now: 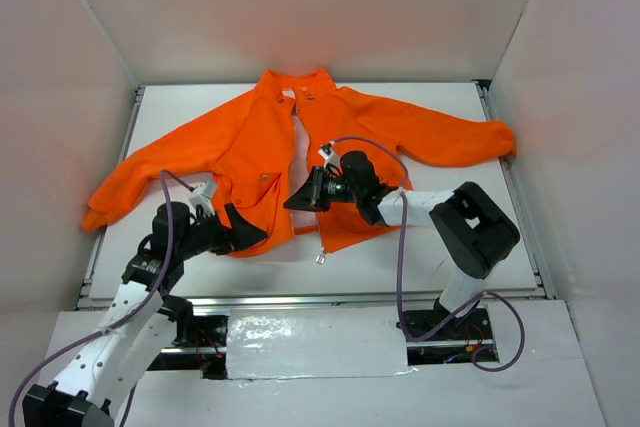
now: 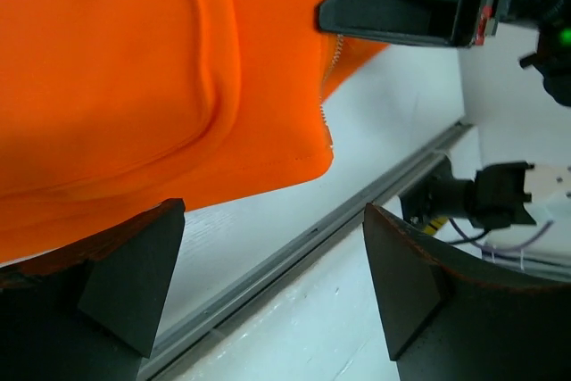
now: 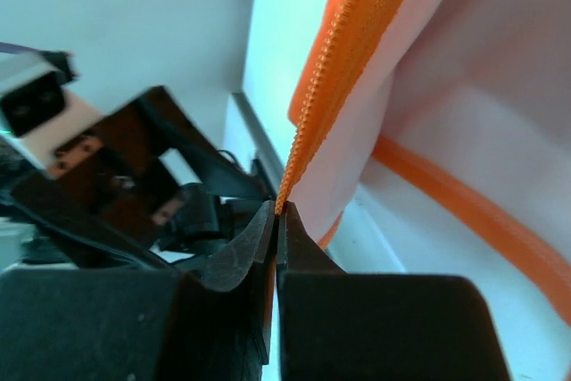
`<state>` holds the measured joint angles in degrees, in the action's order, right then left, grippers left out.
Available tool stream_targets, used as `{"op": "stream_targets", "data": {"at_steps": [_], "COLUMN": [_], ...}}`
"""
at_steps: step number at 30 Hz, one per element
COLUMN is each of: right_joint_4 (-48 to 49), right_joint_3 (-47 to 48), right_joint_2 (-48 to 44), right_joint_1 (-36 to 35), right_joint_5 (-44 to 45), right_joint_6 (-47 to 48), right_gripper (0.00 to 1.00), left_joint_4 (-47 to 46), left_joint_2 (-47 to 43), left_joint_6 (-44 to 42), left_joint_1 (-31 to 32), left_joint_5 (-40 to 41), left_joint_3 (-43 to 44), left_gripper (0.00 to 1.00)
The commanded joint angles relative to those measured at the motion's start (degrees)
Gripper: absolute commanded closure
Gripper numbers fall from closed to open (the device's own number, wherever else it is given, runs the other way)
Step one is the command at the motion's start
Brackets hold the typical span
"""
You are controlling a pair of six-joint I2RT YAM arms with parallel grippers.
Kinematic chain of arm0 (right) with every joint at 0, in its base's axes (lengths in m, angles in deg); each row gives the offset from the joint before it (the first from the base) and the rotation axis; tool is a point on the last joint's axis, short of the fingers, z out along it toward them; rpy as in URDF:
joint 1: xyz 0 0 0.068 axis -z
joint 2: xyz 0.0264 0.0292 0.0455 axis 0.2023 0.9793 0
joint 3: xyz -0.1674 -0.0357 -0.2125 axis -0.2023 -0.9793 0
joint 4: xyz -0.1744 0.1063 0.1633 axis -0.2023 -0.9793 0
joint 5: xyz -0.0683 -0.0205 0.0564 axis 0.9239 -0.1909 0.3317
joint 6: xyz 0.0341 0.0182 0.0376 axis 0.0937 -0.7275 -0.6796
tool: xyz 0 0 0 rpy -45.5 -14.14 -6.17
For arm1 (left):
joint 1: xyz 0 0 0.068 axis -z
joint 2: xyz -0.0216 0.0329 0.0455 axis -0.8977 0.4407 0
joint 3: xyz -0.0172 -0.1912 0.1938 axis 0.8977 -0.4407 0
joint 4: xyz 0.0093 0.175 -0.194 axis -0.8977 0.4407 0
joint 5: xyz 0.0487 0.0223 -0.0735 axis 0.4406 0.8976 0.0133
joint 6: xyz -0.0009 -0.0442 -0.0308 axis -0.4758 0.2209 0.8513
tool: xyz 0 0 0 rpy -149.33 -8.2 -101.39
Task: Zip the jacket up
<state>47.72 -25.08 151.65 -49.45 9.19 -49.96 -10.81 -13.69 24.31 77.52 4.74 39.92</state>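
**On the table: one orange jacket, front unzipped, right tool pinching its zipper edge**

Across the white table (image 1: 430,102), boxed in by three plain white walls (image 1: 300,7), I see a single jacket (image 1: 240,147) and nothing else inside the enclosure with it. It lies flat on its back in the middle of the table. The collar points away from the arm bases and the two sleeves are spread out, one to each side. The fabric is bright orange, matte and softly creased. Its two front panels lie apart, with the pale lining showing between them.

I count two arms. The left arm (image 1: 130,297) reaches to the hem of the panel on its own side, and the right arm (image 1: 470,232) bends in over the other panel.

One flap pocket (image 1: 268,185) shows on the left-side panel; I can't make out a second.

My left gripper (image 2: 268,256) is spread wide, its two black wedge-shaped fingers (image 2: 134,274) holding nothing. It sits just short of the hem, with bare table and a metal rail (image 2: 294,252) between the fingers.

My right gripper (image 3: 277,211) is clamped tight. Its fingertips meet on the lower end of an orange strip of zipper teeth (image 3: 330,69) and lift it off the table.
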Motion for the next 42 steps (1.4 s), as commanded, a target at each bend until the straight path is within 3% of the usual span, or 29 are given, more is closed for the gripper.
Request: {"op": "stream_targets", "data": {"at_steps": [1,9,20,31,42], "right_joint_4": [8.4,9.6,8.3,7.2,6.6], "right_joint_3": [-0.5,-0.1,0.7,1.7,2.0], "right_joint_2": [-0.9,1.0,2.2,2.5,2.9], "right_joint_1": [-1.6,-5.3,-6.2,-6.1,-6.1], "right_joint_5": [-4.6,-2.6,-0.3,-0.1,-0.6], "right_joint_6": [-4.6,-5.7,-5.1,-4.5,-4.2], "right_gripper": [1.00,1.00,1.00,1.00,1.00], "left_joint_4": [-16.4,-26.2,-24.0,-22.5,-26.4], "left_joint_2": [-0.4,3.9,6.5,7.5,9.5], "left_joint_6": [4.8,7.6,6.2,4.4,4.6], "left_joint_1": [1.2,3.2,5.5,6.0,6.0], "left_joint_5": [-8.3,-9.8,-6.8,-4.8,-4.7], "left_joint_3": [-3.0,-6.4,-7.1,-9.9,-11.0], "left_gripper": [0.07,0.16,0.25,0.25,0.36]}}
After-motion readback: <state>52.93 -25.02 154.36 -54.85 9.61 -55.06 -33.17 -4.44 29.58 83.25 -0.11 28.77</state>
